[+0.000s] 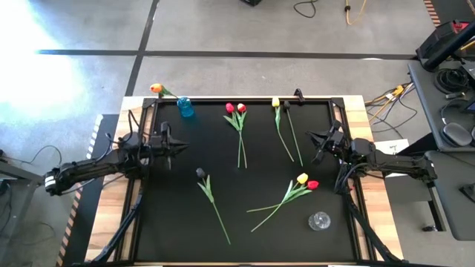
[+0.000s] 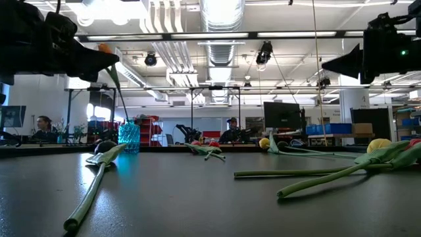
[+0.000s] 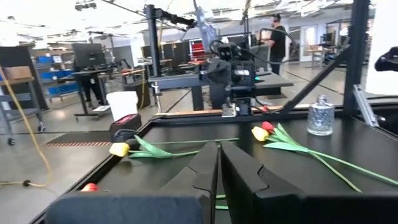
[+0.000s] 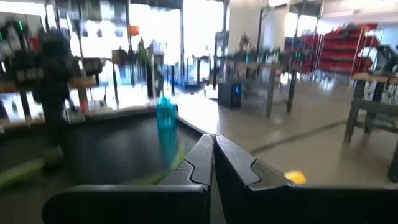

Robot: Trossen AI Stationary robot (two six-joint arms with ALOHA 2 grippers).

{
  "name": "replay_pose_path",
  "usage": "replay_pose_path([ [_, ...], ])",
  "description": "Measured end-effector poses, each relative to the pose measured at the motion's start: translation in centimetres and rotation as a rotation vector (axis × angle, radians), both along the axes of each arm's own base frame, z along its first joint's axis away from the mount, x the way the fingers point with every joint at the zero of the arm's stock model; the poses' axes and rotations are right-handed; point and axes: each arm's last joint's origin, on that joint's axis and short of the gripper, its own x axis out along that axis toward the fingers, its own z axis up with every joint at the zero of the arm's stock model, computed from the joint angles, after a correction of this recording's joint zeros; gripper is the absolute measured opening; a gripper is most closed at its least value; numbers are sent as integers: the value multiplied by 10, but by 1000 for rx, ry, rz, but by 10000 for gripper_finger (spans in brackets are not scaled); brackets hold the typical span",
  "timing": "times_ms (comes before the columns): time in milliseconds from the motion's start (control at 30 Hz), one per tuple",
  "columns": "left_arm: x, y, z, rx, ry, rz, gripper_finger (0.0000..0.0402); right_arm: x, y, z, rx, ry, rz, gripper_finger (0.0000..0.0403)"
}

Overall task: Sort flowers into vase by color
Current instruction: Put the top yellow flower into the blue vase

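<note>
Left gripper pressed together, empty, above the mat's left side; right gripper likewise. Flowers lie scattered; one orange sits in blue vase. Next: spread fingers, descend squarely over a stem.

A robotics lab or industrial workshop, seen from a test bench.
Exposed ceiling ducts and strip lights run overhead; monitors, workbenches, red shelving and seated people fill the open concrete-floored hall beyond.

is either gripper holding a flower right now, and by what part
Nothing is held: the left gripper and right gripper are both shut and empty above the black table.
</note>
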Motion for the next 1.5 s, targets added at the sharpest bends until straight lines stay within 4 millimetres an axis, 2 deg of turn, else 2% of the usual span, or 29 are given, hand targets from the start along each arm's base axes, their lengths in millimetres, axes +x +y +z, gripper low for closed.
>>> replay_pose_path([
  [267, 1, 0, -2, -2, 19, -4, 1, -2, 0, 17, 10, -200, 9, 9],
  [367, 3, 1, -3, -9, 33, -3, 0, 3, 0, 12, 55, -158, 26, 10],
  [467, 4, 2, -6, -42, 57, -4, 0, 11, -3, 2, 115, -69, -28, 23],
  [667, 10, 4, -6, -79, 113, -3, 0, 32, -11, -25, 251, 122, -223, 95],
  [767, 12, 4, -5, -76, 107, -12, 0, 47, -15, -21, 338, 149, -257, 139],
  [867, 14, 4, -4, -71, 99, -29, 0, 70, -23, -10, 372, 212, -296, 178],
  [967, 15, 5, -5, -73, 107, -29, 0, 98, -38, 2, 412, 308, -366, 206],
  [1033, 15, 5, -5, -72, 107, -29, 0, 115, -57, 6, 479, 390, -410, 214],
  [1200, 15, 5, -4, -66, 92, -29, 0, 147, -112, -5, 723, 519, -338, 216],
  [1300, 15, 5, -4, -85, 91, -30, 0, 159, -139, -17, 805, 594, -376, 216],
  [1400, 15, 5, -4, -90, 97, -30, 0, 169, -151, -29, 840, 705, -412, 216],
  [1500, 15, 5, -4, -87, 91, -30, 0, 179, -156, -33, 825, 781, -431, 216],
])
